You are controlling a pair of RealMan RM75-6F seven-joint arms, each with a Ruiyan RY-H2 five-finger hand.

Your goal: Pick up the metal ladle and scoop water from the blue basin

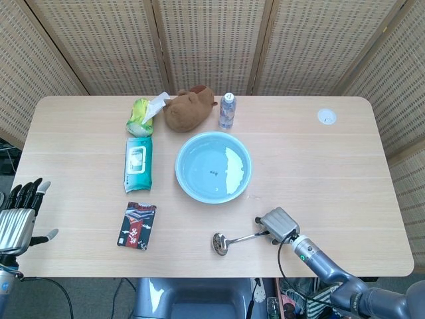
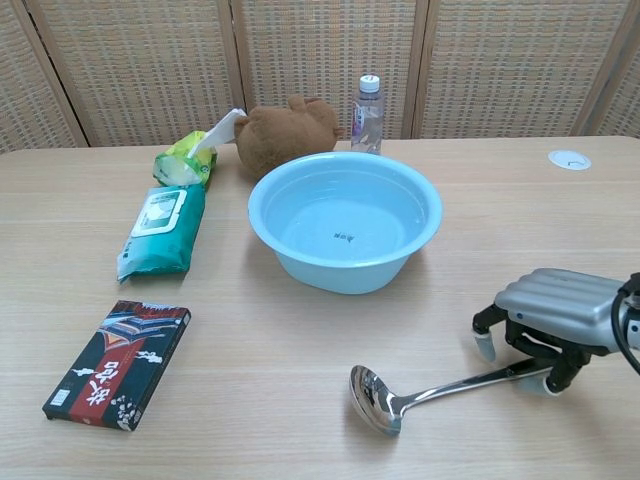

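The metal ladle (image 1: 222, 242) (image 2: 378, 399) lies flat on the table in front of the blue basin (image 1: 183, 183) (image 2: 268, 232), bowl to the left, handle running right. The basin holds water. My right hand (image 1: 279, 222) (image 2: 555, 303) hovers low over the far end of the handle, palm down. Its fingers curl downward on the left, and the thumb is at the near side of the handle's end. The ladle still rests on the wood. My left hand (image 1: 17, 222) hangs off the table's left edge with fingers spread, holding nothing.
A red-and-black packet (image 1: 137, 225) (image 2: 118, 362) lies front left. Behind it are a teal wipes pack (image 1: 138, 163), a green bag (image 1: 140, 117), a brown plush toy (image 1: 189, 109) and a water bottle (image 1: 228, 110). A white disc (image 1: 326, 117) sits far right.
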